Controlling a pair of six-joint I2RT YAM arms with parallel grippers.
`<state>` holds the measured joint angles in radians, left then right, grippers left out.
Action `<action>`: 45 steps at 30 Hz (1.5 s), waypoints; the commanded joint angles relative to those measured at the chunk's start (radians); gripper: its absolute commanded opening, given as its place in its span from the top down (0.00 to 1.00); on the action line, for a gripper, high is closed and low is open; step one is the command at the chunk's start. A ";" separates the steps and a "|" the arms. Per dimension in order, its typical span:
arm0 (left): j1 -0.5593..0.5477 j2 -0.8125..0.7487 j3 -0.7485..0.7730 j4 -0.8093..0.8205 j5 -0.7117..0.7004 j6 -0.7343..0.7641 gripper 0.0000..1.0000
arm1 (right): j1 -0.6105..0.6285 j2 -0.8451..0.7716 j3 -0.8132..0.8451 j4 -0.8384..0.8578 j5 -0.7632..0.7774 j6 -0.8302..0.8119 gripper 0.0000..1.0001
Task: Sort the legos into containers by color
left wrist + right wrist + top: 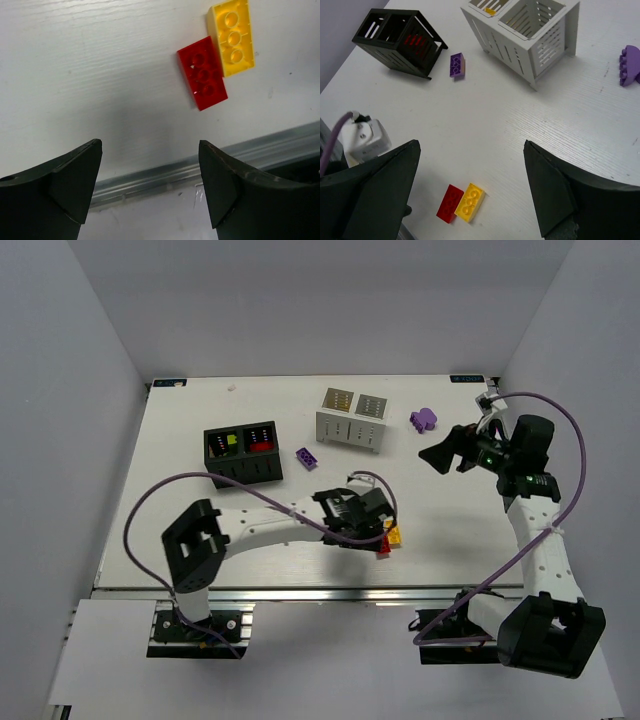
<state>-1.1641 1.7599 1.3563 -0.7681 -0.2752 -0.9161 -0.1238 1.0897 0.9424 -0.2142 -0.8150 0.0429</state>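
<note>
A red lego [202, 73] and a yellow lego [231, 36] lie side by side, touching, near the table's front edge [384, 544]. My left gripper [150, 150] hangs open just above and beside them, nothing between its fingers. A purple lego [307, 457] lies between the black container [243, 472] and the white container [345, 432]. Another purple piece [423, 419] sits right of the white one. The black box holds lime green in its left cell and red in its right. Yellow shows in the white box's left cell. My right gripper [452, 450] is open and raised at the right, holding nothing.
The table's metal front rail [165, 172] runs just below the left fingers. In the right wrist view the red lego [450, 203] and yellow lego [470, 202] lie below, with the left arm's white connector [366, 137] to their left.
</note>
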 commanded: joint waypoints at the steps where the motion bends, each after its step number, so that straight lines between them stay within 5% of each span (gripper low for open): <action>1: -0.058 0.078 0.154 -0.144 -0.163 -0.081 0.12 | -0.037 -0.028 -0.022 0.044 -0.027 0.017 0.11; 6: -0.115 0.211 0.295 -0.160 -0.177 -0.086 0.11 | -0.065 -0.039 -0.034 0.056 -0.030 0.018 0.11; 22: -0.124 0.360 0.406 -0.149 -0.197 -0.125 0.10 | -0.125 -0.048 -0.056 0.068 -0.085 0.038 0.11; 45: -0.105 0.443 0.412 -0.114 -0.233 -0.159 0.11 | -0.162 -0.040 -0.067 0.081 -0.131 0.060 0.11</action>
<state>-1.2827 2.2047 1.7390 -0.8864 -0.4732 -1.0565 -0.2764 1.0615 0.8845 -0.1753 -0.9199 0.0853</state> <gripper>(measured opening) 0.890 0.889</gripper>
